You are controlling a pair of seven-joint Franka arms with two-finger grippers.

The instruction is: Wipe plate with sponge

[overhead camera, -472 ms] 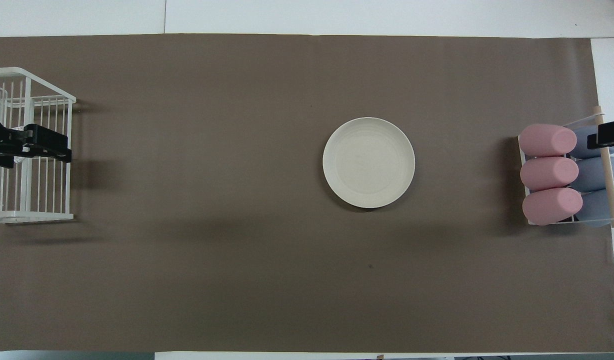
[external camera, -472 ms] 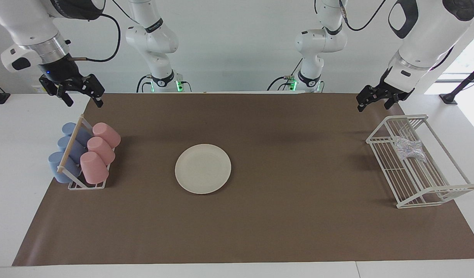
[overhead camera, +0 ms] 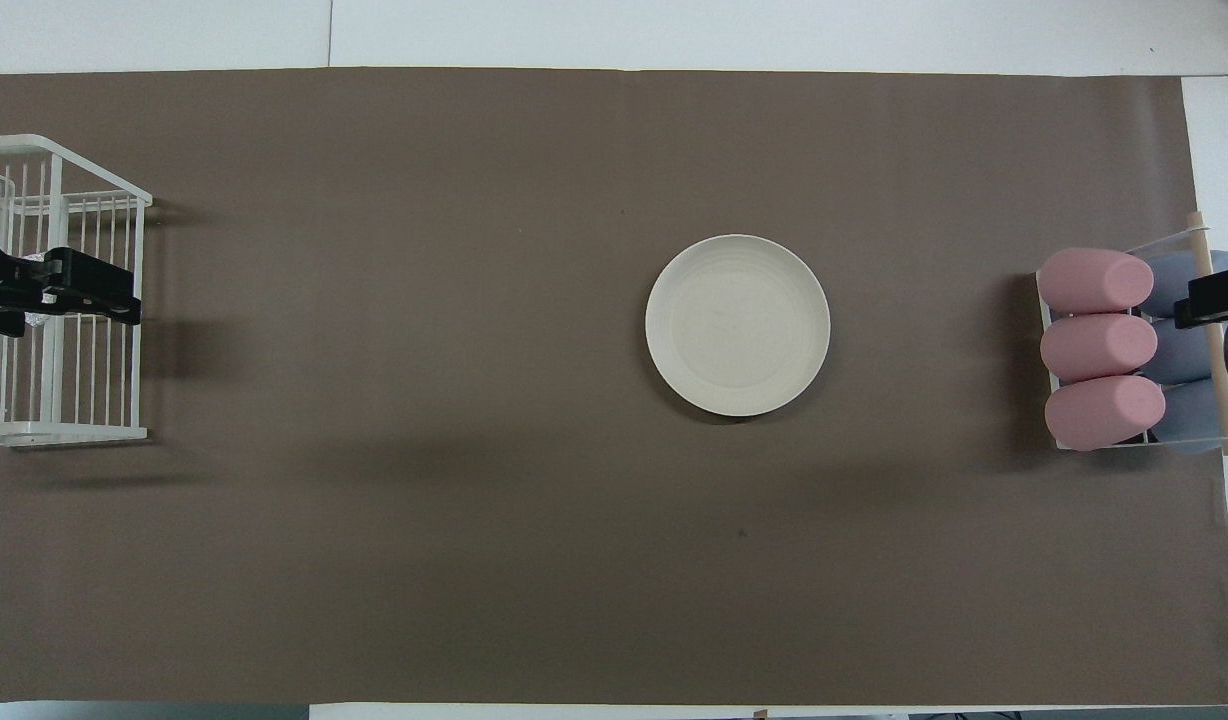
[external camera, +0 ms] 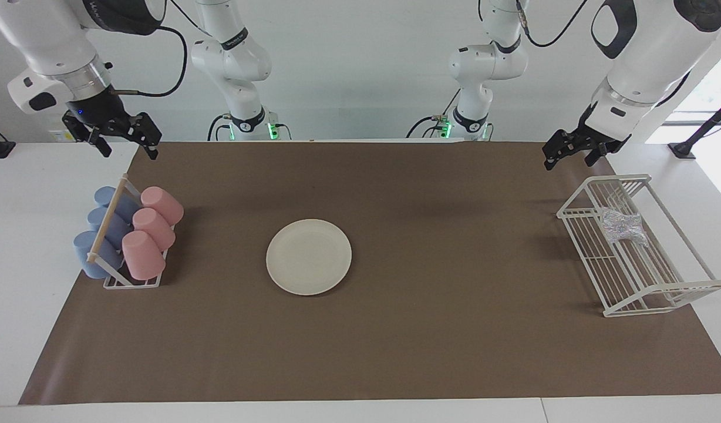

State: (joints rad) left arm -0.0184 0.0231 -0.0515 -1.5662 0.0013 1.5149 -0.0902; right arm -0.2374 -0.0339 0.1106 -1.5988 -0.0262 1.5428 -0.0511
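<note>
No writing can be read on anything. The plate, plain cream-white with a shallow rim, lies bare mid-desk on the brown mat. The crinkled silvery sponge sits in the white wire rack at the left arm's end. The left gripper hangs near that rack, jaws parted. The right gripper hangs above the cup rack, jaws parted.

Cream-white plate on plain brown mat; silvery crinkled sponge in white wire rack; pink cups, blue cups.
</note>
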